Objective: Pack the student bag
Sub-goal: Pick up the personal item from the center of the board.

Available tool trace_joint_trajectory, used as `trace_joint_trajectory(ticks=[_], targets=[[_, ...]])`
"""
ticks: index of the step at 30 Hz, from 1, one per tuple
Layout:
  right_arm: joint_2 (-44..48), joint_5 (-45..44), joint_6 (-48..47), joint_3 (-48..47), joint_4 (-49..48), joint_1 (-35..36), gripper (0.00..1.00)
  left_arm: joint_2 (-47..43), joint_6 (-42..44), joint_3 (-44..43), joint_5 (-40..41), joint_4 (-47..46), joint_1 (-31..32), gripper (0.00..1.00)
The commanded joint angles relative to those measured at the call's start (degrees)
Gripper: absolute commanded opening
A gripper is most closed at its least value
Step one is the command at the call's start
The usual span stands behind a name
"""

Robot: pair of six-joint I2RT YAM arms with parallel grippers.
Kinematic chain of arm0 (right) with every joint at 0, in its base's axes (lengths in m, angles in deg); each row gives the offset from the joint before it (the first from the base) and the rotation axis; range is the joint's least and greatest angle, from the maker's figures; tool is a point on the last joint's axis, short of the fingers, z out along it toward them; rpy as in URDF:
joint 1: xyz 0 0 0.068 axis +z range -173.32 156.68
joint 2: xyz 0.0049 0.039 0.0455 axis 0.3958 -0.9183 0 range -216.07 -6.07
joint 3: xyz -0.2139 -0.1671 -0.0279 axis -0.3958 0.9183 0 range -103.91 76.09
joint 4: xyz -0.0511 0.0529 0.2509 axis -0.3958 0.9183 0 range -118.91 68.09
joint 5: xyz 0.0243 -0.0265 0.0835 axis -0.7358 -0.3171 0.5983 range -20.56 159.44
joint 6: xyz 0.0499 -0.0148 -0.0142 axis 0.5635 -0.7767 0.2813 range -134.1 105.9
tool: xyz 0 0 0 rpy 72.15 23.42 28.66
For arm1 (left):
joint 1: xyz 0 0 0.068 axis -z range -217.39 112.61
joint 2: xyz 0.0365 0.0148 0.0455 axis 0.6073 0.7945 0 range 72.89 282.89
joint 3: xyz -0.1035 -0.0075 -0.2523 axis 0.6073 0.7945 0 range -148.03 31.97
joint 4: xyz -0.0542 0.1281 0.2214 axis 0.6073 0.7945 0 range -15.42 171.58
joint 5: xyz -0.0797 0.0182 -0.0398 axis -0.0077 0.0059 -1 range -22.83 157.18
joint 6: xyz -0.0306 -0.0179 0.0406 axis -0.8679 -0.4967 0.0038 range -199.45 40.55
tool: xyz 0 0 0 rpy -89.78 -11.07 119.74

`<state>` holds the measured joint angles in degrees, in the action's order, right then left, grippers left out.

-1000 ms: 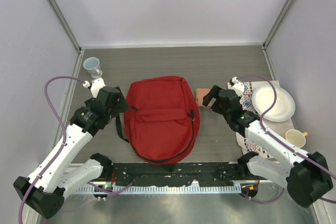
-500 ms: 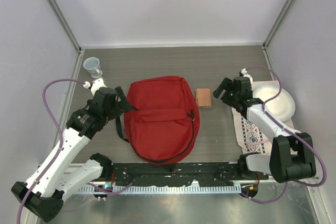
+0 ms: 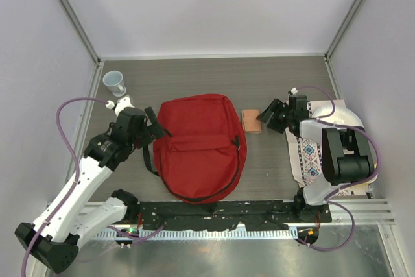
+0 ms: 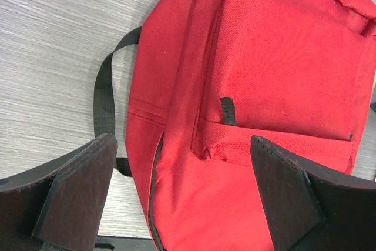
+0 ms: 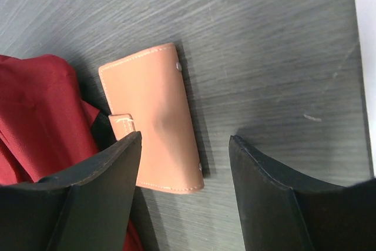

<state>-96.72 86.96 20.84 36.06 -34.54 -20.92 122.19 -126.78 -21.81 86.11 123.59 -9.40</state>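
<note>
Nearest us, the left forearm runs from its elbow at the near-left corner in one long diagonal, up and to the right. Its left claw [image 4: 182, 145] hangs over the left edge of the big red fabric backpack [image 3: 198, 147], looking down at it. The jaws are spread wide with nothing between them, just bag fabric and a loop of black strap [image 4: 106, 95] underneath.

The right arm is folded up tight over its own base. Its elbow link stands above the patterned white cloth [image 3: 310, 160], and the forearm doubles back to the left. That puts the right claw [image 3: 267, 119] low over the small tan leather wallet [image 5: 153, 116]. Its jaws are apart too and aren't pinching anything. In the wrist camera, one finger overlaps the wallet's near end and the other is over bare table.

The backpack lies flat mid-way across the grey wood-grain table [image 3: 214, 76], front pocket up, between the two claws. The wallet sits just beside its right edge. There's a little black tab [image 4: 227, 110] on the pocket seam, but we can't make out any writing on it.

Further back, a white paper plate [image 3: 337, 109] peeks out behind the right arm. At the far left stands a clear plastic cup [image 3: 115, 82].
</note>
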Motion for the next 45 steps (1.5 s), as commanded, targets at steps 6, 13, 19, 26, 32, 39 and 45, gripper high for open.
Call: trace_joint_trajectory(ticks=[6, 13, 19, 26, 32, 39, 45], targets=[[-5.41, 8.67, 2.68, 0.13, -10.45, -0.11, 0.61, -0.43, 0.75, -0.19, 0.66, -2.25, -0.39, 1.0], [-6.38, 6.92, 1.72, 2.15, -10.64, 0.33, 0.58, 1.32, 0.22, -0.1, -0.66, -3.4, -0.39, 1.0], [-6.38, 3.75, 0.39, 2.68, -9.22, 1.82, 0.49, 2.64, -0.13, -0.01, -1.8, -4.1, -0.39, 1.0], [-5.5, 4.89, 1.71, 2.85, -10.9, 2.35, 0.43, 2.47, -0.66, 0.6, -1.98, -4.37, -0.39, 1.0], [-5.06, 2.35, 1.8, 2.06, -9.84, 3.58, 0.17, 2.56, -0.75, 1.22, -2.42, -4.98, -0.39, 1.0], [-2.25, 0.76, 1.8, 2.94, -9.31, 3.76, 0.01, 1.68, -0.83, 1.48, -2.24, -4.63, -0.39, 1.0], [5.9, -2.04, 3.2, 4.08, -8.0, 3.67, 0.01, 0.89, -0.74, 0.7, -2.41, -4.54, -0.39, 1.0]])
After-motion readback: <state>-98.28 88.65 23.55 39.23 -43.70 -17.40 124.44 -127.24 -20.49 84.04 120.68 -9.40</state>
